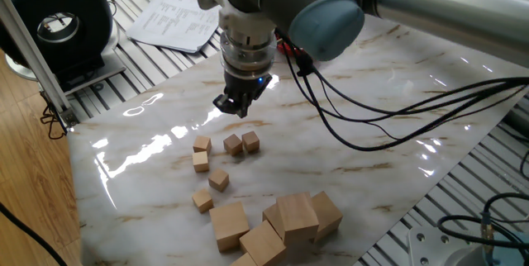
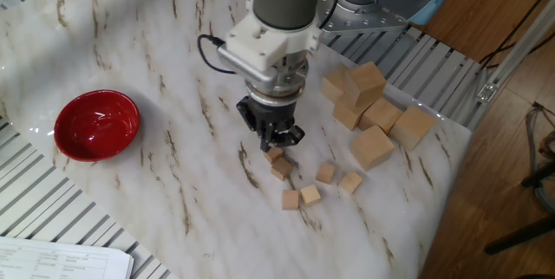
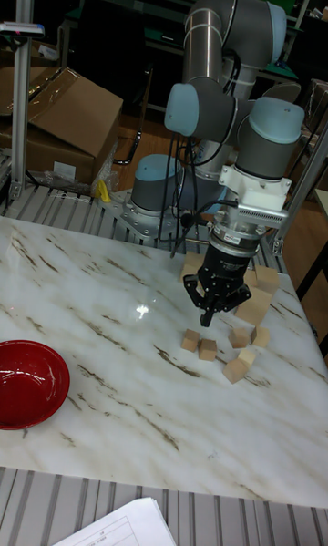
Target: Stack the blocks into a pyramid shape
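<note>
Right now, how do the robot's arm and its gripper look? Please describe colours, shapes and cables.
The arm is made of thick silver-grey tubes with rounded light-blue joint caps. A white, angular wrist block sits above a ribbed metal ring. Below it, the gripper is small and black, with short dark fingers; a small blue light glows on its body. Several black cables loop from the wrist across the table.

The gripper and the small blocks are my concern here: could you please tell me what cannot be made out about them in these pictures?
- Gripper: whether its jaws are open or shut. The fingertips are dark and small in all three views.
- Small blocks: the full count. In the other fixed view the gripper overlaps the nearest one; in the tall fixed view they crowd together.
- Large wooden cubes: the bottom edge of one fixed view cuts one off.
</note>
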Available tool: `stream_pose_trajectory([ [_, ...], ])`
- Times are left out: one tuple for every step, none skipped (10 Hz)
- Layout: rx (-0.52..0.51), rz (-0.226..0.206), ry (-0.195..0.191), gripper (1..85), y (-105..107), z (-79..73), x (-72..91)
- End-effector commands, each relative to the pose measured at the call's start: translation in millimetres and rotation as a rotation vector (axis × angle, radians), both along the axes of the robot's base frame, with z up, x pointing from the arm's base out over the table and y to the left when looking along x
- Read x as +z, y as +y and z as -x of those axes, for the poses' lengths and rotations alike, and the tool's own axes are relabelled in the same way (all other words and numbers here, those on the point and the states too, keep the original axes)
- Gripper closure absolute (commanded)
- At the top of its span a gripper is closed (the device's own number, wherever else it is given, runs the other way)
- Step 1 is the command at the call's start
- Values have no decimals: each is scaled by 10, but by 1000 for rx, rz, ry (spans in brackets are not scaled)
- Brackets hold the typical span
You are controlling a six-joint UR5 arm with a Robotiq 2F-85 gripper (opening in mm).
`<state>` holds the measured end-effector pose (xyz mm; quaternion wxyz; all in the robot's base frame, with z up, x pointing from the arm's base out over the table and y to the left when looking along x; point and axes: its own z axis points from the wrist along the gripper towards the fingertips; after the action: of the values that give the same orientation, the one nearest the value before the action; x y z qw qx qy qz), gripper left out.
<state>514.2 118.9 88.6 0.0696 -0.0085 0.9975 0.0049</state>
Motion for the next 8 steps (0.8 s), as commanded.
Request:
stream_pose_trajectory([
  [0, -13, 2, 847, 30, 57, -1],
  [4, -17, 5, 847, 42, 65, -2],
  [21, 2, 8, 847, -2, 73, -4],
  [35, 5, 22, 847, -6, 109, -9],
  [41, -2, 46, 847, 14, 173, -15],
  [35, -8, 78, 847, 26, 256, -21],
  [30, 2, 117, 847, -2, 356, -26],
  [27, 7, 143, 847, -18, 424, -27],
])
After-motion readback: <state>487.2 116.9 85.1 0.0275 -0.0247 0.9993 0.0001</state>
